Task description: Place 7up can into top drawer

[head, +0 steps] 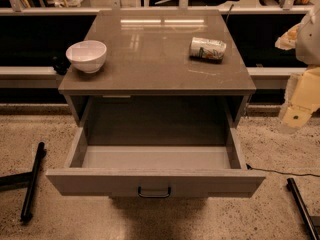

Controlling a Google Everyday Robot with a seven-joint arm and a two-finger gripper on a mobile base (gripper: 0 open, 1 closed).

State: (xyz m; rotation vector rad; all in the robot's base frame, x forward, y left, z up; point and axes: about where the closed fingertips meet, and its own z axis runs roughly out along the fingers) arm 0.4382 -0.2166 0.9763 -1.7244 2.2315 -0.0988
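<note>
The 7up can (pixel 207 48) lies on its side on the brown cabinet top (pixel 155 59), towards the right. It is whitish-silver with green and red marks. The top drawer (pixel 155 180) is pulled out wide below, its pale grey inside bare, with a small dark handle (pixel 154 192) at the centre of its front panel. My gripper (pixel 298 113) hangs at the right edge of the view, beside the cabinet and well right of the can, holding nothing that I can see.
A white bowl (pixel 87 55) stands on the cabinet top at the left. Black bars lie on the speckled floor at the left (pixel 32 181) and right (pixel 302 206). A thin cable (pixel 285 173) runs along the floor at the right. A railing and ledge run behind the cabinet.
</note>
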